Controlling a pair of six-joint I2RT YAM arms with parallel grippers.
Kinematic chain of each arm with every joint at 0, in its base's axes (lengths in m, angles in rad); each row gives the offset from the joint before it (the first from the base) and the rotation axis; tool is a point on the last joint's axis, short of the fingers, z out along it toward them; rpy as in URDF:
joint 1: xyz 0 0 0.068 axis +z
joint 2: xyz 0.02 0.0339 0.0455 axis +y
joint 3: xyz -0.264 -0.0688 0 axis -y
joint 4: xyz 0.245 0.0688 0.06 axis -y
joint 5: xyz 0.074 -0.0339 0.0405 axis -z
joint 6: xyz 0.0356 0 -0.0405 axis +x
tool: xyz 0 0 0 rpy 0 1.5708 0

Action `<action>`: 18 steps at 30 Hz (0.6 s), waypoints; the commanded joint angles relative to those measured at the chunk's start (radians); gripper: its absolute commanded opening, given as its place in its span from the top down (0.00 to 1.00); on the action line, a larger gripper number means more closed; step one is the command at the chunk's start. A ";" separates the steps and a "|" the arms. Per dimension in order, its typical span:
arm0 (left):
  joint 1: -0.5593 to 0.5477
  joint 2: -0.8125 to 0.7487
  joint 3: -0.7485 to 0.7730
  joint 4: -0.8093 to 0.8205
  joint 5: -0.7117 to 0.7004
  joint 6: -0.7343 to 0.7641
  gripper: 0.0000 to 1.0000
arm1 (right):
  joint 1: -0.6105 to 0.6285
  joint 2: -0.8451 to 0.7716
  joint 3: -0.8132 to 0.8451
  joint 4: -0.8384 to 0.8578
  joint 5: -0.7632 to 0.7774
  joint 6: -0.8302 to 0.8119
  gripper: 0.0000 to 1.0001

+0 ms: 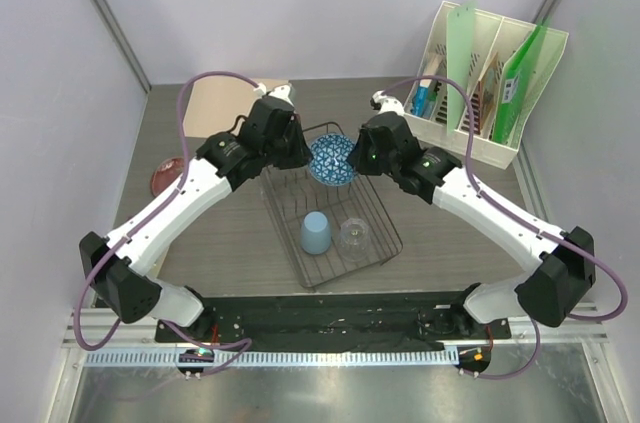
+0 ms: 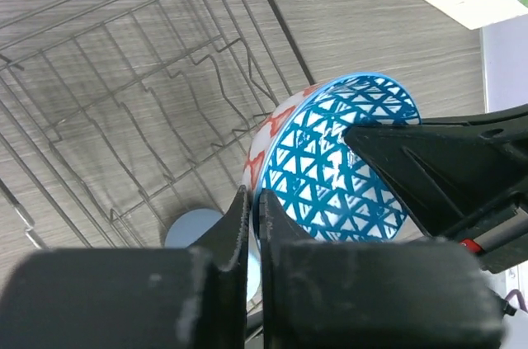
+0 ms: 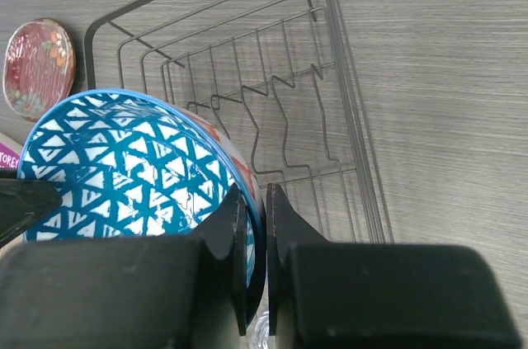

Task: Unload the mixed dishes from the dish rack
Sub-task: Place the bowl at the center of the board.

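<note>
The blue-and-white patterned bowl (image 1: 330, 160) is tilted on edge over the far end of the dark wire dish rack (image 1: 372, 205). My left gripper (image 1: 305, 155) is shut on its left rim and my right gripper (image 1: 357, 158) is shut on its right rim. The left wrist view shows the bowl (image 2: 330, 159) in the gripper (image 2: 252, 210), the right wrist view shows the bowl (image 3: 124, 167) in the gripper (image 3: 256, 213). The light blue cup (image 1: 316, 233) and the clear glass tumbler (image 1: 353, 236) stand upside down in the rack's near half. The dark red plate (image 1: 166, 176) lies on the table at the left.
A white compartmented file holder (image 1: 490, 83) with papers stands at the back right. A tan board (image 1: 220, 103) lies at the back left. The rack's prongs (image 3: 272, 110) stand under the bowl. Pale lavender walls close in both sides.
</note>
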 commanded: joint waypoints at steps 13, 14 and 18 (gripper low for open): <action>0.051 -0.178 -0.090 0.090 -0.363 -0.118 0.00 | -0.430 -0.370 -0.095 -0.219 0.151 0.137 0.99; 0.053 -0.206 -0.131 0.097 -0.370 -0.130 0.00 | -0.455 -0.391 -0.144 -0.224 0.149 0.154 0.99; 0.053 -0.252 -0.202 0.099 -0.376 -0.189 0.00 | -0.533 -0.427 -0.268 -0.230 0.134 0.227 0.99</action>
